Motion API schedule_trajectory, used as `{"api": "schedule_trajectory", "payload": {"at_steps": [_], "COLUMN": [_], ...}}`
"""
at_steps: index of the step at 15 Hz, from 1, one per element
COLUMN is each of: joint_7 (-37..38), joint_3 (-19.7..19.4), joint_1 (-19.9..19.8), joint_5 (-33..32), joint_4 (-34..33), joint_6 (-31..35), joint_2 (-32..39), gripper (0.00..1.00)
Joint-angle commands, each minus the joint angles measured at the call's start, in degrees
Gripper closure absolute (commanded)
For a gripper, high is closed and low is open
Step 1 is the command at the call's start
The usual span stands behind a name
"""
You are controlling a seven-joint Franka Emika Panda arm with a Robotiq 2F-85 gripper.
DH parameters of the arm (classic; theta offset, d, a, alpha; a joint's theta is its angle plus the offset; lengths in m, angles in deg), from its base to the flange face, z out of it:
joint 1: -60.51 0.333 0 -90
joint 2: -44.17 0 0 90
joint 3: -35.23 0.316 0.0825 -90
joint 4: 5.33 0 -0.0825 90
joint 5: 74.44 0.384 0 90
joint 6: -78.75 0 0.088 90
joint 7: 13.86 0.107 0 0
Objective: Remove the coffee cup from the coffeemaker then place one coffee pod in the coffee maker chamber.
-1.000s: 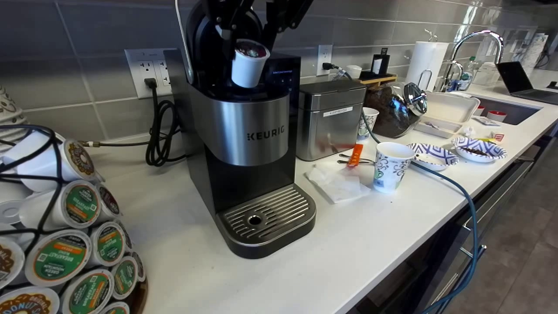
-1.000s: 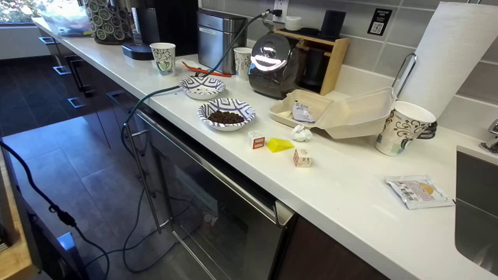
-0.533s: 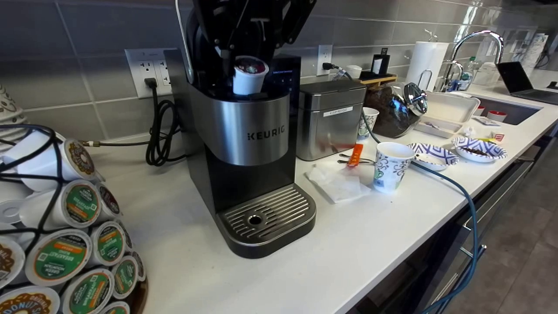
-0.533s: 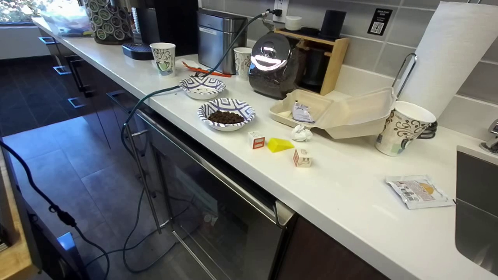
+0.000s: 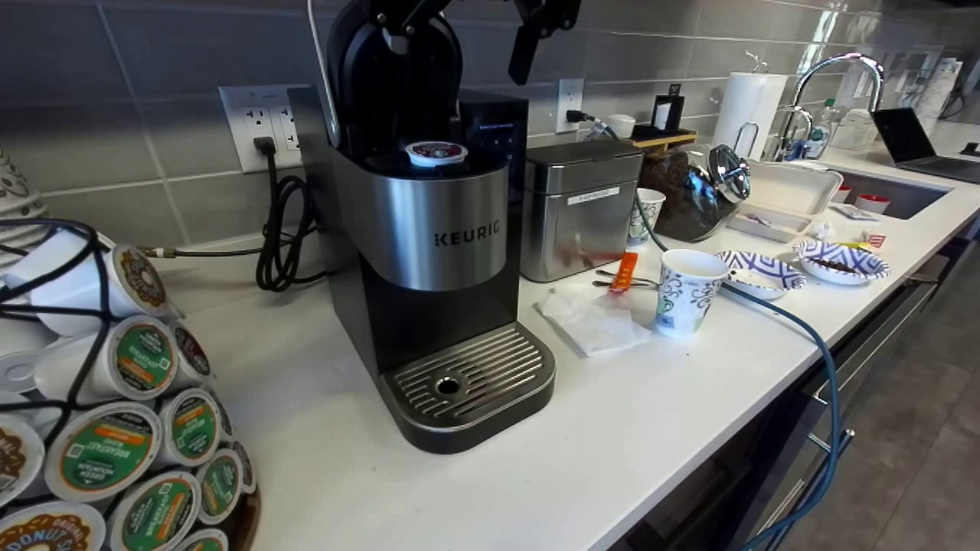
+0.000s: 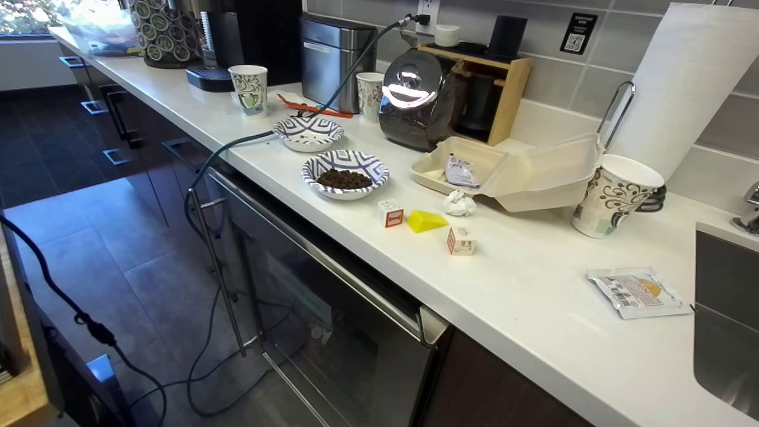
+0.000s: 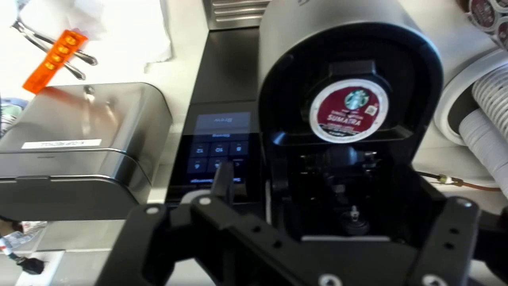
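Note:
The coffee pod (image 5: pixel 436 151), white-rimmed with a dark red label, sits in the chamber of the coffeemaker (image 5: pixel 429 229). From above, in the wrist view, the pod (image 7: pixel 348 111) lies label up in the round holder. The coffeemaker's lid (image 5: pixel 390 92) is raised behind it. Above the pod, my gripper (image 5: pixel 459 61) stands open, its fingers spread wide and apart from the pod; much of it is cut off by the top edge. A patterned paper coffee cup (image 5: pixel 689 295) stands upright on the counter, off the drip tray (image 5: pixel 478 383), which bears nothing.
Left of the machine, a rack holds several pods (image 5: pixel 103 444). A metal bin (image 5: pixel 582 207) stands close on its right. Beyond are patterned bowls (image 5: pixel 758 275), an orange strip (image 5: pixel 624 272) and a blue cable (image 5: pixel 831 383). Stacked white cups (image 7: pixel 486 123) stand beside the machine.
The pod has gone down from between my fingers into the chamber, until only its top shows. My gripper has let go, spread wide and risen. The rest has not moved.

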Motion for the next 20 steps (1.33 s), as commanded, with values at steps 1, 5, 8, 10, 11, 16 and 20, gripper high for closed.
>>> {"api": "schedule_trajectory", "payload": {"at_steps": [1,5,8,10,11,16,20], "joint_7": [-0.52,-11.61,-18.77,-17.35,-19.13,-20.15,-20.15], "joint_3": [0.14,3.84,4.85,3.83,4.18,5.0,5.01], "joint_1": [-1.97,-8.95,-12.9,-11.46,-12.33,-13.04,-13.07], "joint_5": [2.68,13.44,19.05,17.21,18.4,19.14,19.16], "joint_4": [6.34,18.4,26.31,20.39,22.45,26.09,26.13], "joint_6": [-4.81,8.9,22.79,20.9,23.86,25.92,25.92], "joint_2": [-5.19,-12.7,-17.04,-13.15,-14.22,-16.34,-16.36], "gripper": [0.0,0.0,0.0,0.0,0.0,0.0,0.0]}}
